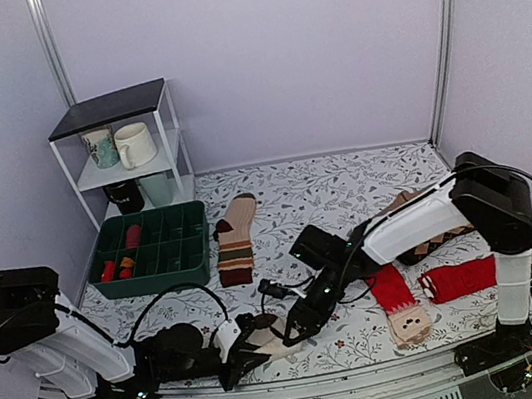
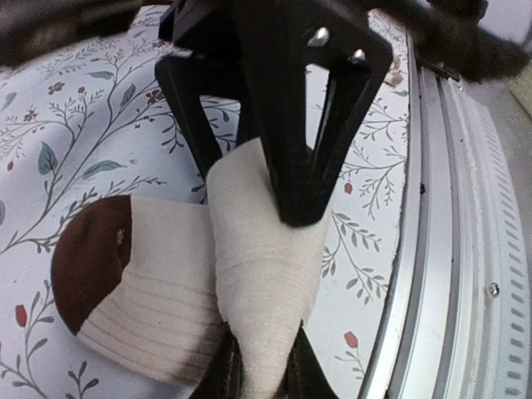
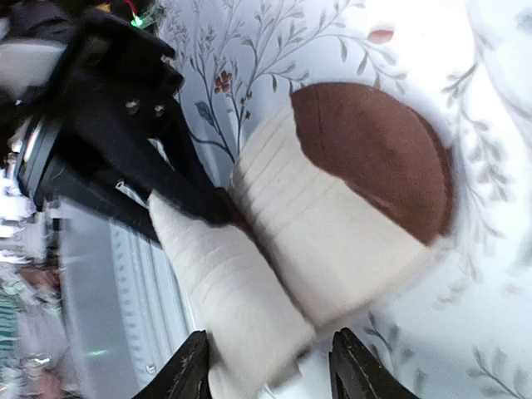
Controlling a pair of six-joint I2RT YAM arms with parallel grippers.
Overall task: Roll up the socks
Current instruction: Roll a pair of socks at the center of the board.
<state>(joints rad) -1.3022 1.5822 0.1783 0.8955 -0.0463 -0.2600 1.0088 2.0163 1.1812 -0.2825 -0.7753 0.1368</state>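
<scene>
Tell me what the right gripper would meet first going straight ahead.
Probably the cream-white ribbed sock with a brown toe, folded just ahead of the right gripper and its open fingers; depth is unclear.

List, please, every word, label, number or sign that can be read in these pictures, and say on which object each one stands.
None can be read.
The print on the patterned mug on the shelf is too small to tell.
The socks show no lettering.
</scene>
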